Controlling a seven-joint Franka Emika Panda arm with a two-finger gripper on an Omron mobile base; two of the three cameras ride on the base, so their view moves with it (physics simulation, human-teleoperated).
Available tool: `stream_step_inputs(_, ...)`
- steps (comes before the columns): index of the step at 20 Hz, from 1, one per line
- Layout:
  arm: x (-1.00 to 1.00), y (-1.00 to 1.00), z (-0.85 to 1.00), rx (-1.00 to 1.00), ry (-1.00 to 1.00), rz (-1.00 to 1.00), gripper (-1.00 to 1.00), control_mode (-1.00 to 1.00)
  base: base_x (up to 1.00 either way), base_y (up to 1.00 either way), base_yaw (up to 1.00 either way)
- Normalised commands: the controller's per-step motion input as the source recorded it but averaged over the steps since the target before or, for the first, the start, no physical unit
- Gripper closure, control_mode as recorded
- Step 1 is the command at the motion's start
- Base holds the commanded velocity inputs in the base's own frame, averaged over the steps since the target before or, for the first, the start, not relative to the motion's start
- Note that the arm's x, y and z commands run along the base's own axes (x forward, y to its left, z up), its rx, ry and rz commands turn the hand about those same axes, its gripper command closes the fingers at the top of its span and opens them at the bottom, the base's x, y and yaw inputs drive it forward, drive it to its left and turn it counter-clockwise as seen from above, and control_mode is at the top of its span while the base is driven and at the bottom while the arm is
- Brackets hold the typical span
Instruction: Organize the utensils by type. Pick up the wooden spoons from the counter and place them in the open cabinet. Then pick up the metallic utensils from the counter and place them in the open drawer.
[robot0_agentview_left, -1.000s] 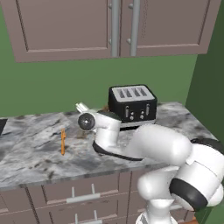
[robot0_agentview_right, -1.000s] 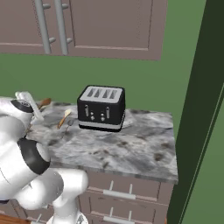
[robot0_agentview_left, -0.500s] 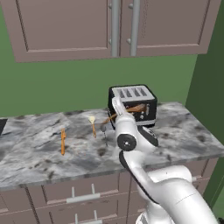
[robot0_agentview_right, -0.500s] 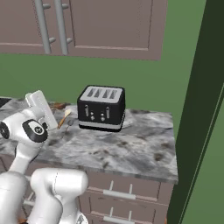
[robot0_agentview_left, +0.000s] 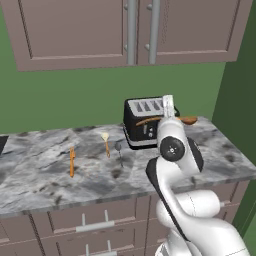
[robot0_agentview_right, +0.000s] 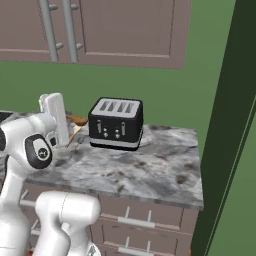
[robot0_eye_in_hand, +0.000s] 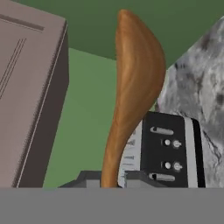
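An all orange-brown wooden spoon (robot0_eye_in_hand: 131, 92), its broad bowl smoothly grained, is clenched in the end effector (robot0_eye_in_hand: 114, 178) before the toaster (robot0_eye_in_hand: 175, 151).

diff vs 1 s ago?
The arm swung right, from over the counter's middle to in front of the toaster, carrying the orange-brown spoon in the gripper. The cream spoon, grey utensil, orange-handled utensil and toaster stayed put.

A black toaster (robot0_agentview_right: 116, 123) (four slots) sits on the counter (robot0_agentview_right: 150, 170).
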Motion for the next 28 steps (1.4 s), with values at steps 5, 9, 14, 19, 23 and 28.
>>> stream_step_inputs(5, -0.57, -0.62, -0.17, 0.15, 0.00, -0.07, 1.00, -1.00, 0.00, 0.00, 0.00)
stream_step_inputs(9, -0.28, -0.23, -0.29, 0.04, 0.00, -0.01, 1.00, -1.00, 0.00, 0.00, 0.00)
stream_step_inputs(14, -0.10, -0.01, -0.22, 0.00, 0.00, 0.00, 1.00, -1.00, 0.00, 0.00, 0.00)
stream_step_inputs(19, -0.13, 0.00, -0.25, 0.00, 0.00, 0.00, 1.00, -1.00, 0.00, 0.00, 0.00)
stream_step_inputs(23, 0.00, 0.00, 0.00, 0.00, 0.00, 0.00, 1.00, 1.00, -0.26, -0.06, 0.02)
stream_step_inputs(28, 0.00, 0.00, 0.00, 0.00, 0.00, 0.00, 1.00, 1.00, -0.26, -0.18, 0.16)
